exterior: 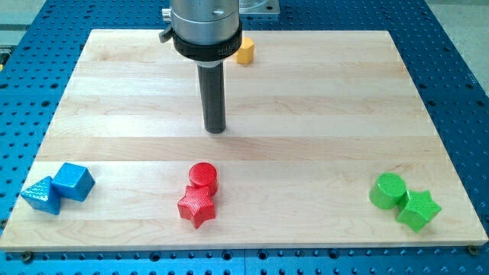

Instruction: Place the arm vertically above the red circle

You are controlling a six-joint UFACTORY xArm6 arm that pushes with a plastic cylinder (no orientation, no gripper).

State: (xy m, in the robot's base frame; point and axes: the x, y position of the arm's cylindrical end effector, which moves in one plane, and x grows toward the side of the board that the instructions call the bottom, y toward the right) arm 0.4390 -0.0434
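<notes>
The red circle is a short red cylinder lying on the wooden board near the view's bottom centre. A red star touches it just below. My tip is the lower end of the dark rod. It rests on the board above the red circle in the view, slightly to its right, with a clear gap of bare wood between them.
A blue cube and a blue triangle sit at the bottom left. A green circle and a green star sit at the bottom right. A yellow block lies at the top, partly behind the arm. The board is edged by blue perforated table.
</notes>
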